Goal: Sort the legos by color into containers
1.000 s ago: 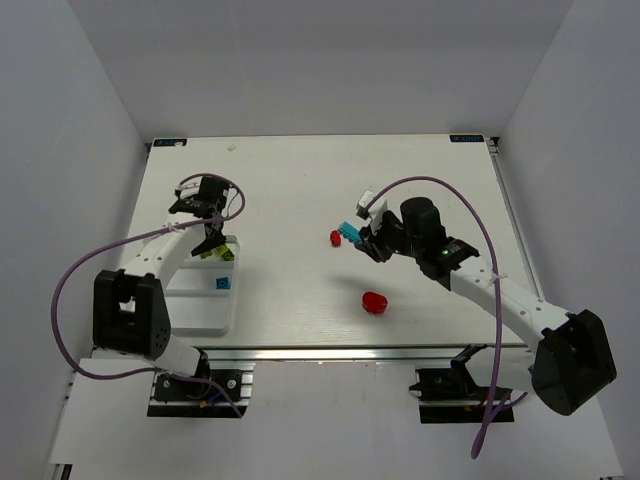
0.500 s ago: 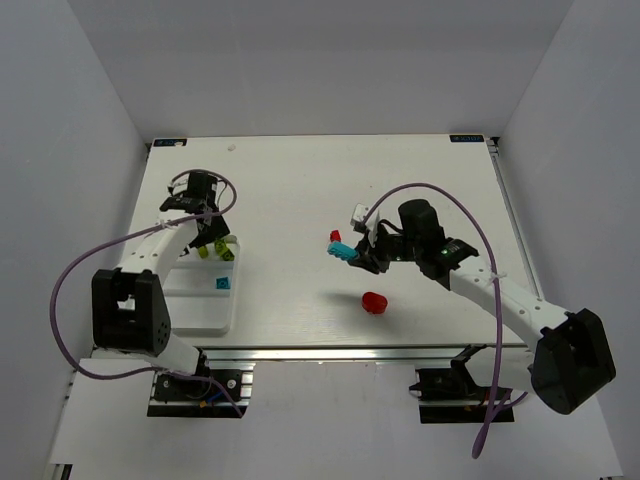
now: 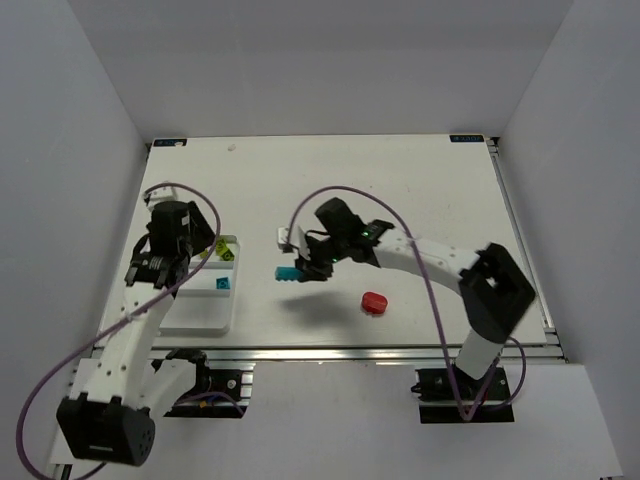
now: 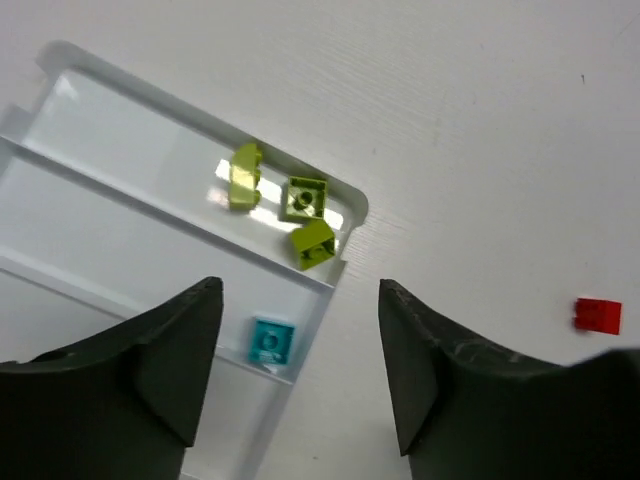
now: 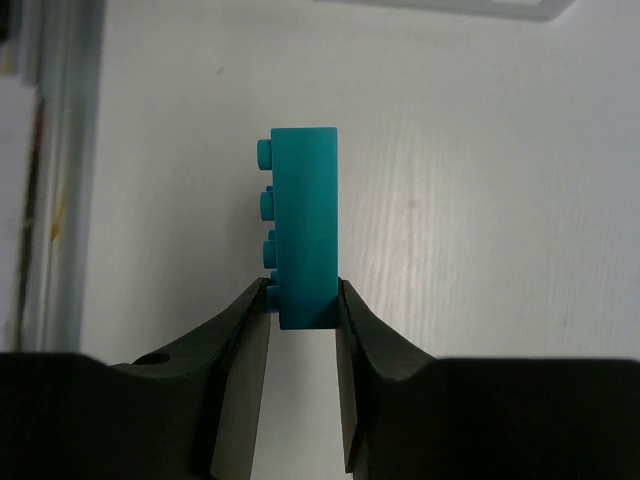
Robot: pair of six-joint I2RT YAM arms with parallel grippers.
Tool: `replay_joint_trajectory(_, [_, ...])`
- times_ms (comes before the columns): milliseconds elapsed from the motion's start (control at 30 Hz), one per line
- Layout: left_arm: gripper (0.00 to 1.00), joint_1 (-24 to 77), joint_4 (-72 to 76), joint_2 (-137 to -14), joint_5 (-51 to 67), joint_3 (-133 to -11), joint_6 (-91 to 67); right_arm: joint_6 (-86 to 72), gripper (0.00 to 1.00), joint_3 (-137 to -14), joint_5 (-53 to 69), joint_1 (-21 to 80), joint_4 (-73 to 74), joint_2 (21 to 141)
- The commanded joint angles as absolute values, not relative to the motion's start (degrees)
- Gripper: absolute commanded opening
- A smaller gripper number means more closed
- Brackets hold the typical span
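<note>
My right gripper [image 3: 300,268] is shut on a long cyan lego [image 3: 288,273], held above the table right of the tray; the right wrist view shows the brick [image 5: 305,220] pinched at its lower end. The divided white tray [image 3: 195,310] lies at the near left. Its far compartment holds three yellow-green legos [image 4: 305,197]. The compartment beside that one holds a small cyan lego [image 4: 271,342]. My left gripper [image 4: 298,288] hangs open and empty high over the tray [image 4: 120,200]. A rounded red lego [image 3: 373,302] and a small red brick [image 4: 598,314] lie on the table.
An aluminium rail [image 3: 330,352] runs along the table's near edge. White walls close in the left, right and far sides. Purple cables loop from both arms. The right arm [image 3: 420,250] stretches across the middle of the table.
My right arm swung left with the cyan lego, from near the small red brick toward the tray. My left arm rose over the tray's far end.
</note>
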State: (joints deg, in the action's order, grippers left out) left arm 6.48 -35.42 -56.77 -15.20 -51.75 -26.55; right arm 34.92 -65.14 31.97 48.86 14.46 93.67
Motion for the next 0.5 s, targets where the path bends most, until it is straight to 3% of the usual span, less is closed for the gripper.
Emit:
replay_joint_trajectory(0, [0.77,6.2,-31.0,-46.8,-22.4,-47.4,-27.1,29.1,0.00,-78.8,23.6,52.3,13.8,103.0])
replay_joint_trajectory(67, [0.85,6.2,-31.1,-41.4,-27.0,-46.2,-28.5,25.7,0.00,-84.0,23.4,53.2,13.5,109.4])
replay_joint_trajectory(233, [0.93,6.2,-32.9,-34.2,-35.6,-45.4,-31.4,15.7,0.00,-100.1,25.2,56.2,13.3,121.9])
replay_joint_trajectory(467, [0.97,6.8,-34.2,-26.2,-39.5,-44.8,-32.5,9.7,0.00,-114.1,25.5,59.9,11.0,132.9])
